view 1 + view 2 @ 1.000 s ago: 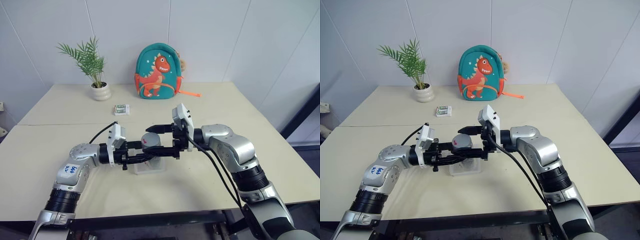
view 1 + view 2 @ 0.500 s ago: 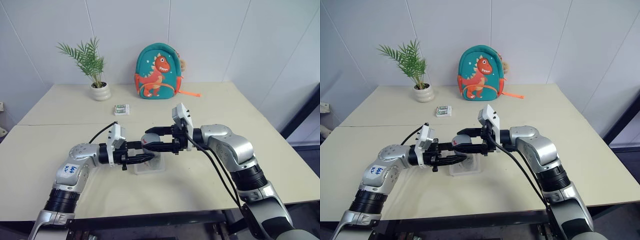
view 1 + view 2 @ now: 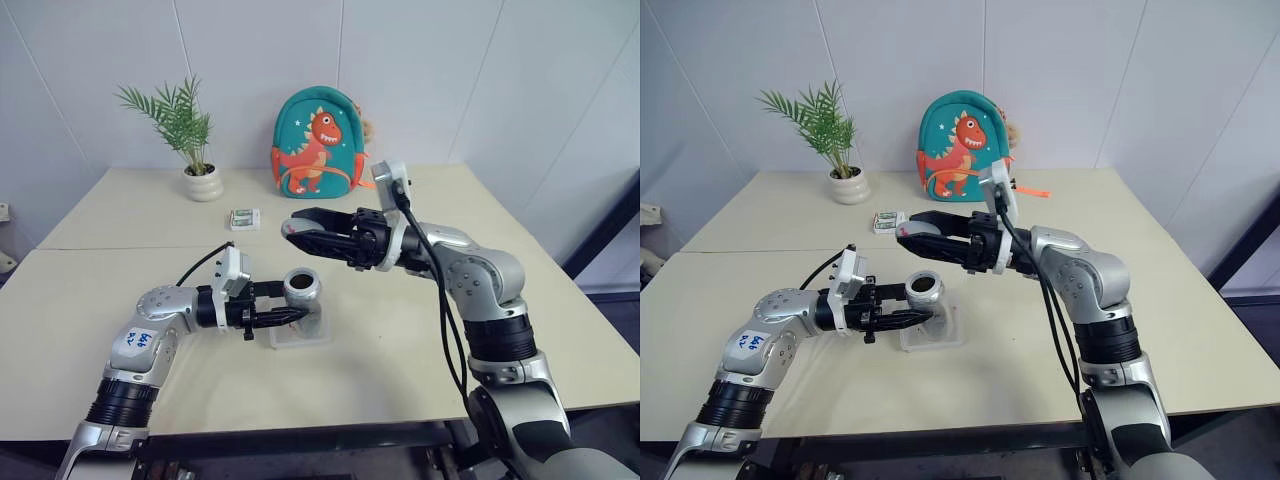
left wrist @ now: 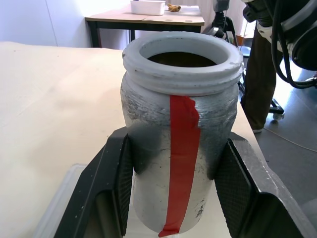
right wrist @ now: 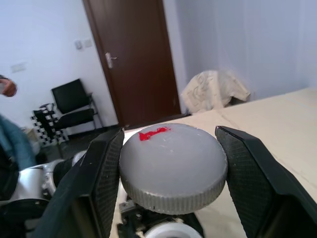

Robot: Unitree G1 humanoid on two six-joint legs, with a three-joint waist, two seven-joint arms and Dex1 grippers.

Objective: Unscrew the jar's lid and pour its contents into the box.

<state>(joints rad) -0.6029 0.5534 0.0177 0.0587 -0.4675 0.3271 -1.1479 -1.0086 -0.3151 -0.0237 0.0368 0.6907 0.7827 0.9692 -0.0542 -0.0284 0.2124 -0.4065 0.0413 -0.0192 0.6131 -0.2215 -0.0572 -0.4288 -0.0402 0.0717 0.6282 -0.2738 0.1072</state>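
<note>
lid off, jar open over the box

left eye view: the left tool grips the jar upright by its body, just above the box, which sits on the pale surface. the jar's mouth is open and dark inside. the right tool is raised above and a little behind the jar, apart from it, pointing toward the robot's left. at the back of the surface stand a potted plant, a dinosaur backpack and a small green-white packet.

right eye view: same layout; the lid shows as a grey disc between the right tool's fingertips, clear of the jar's rim.

left wrist view: close up, the jar is silvery-grey with a red strip down its side and a white threaded neck, clamped between the two black fingers. the inside is dark and the contents cannot be made out. a corner of the clear box lies below.

right wrist view: the lid is round, grey, ribbed at its edge, with a red mark on top, clamped between the right tool's fingers. the jar's white rim sits below it.
</note>
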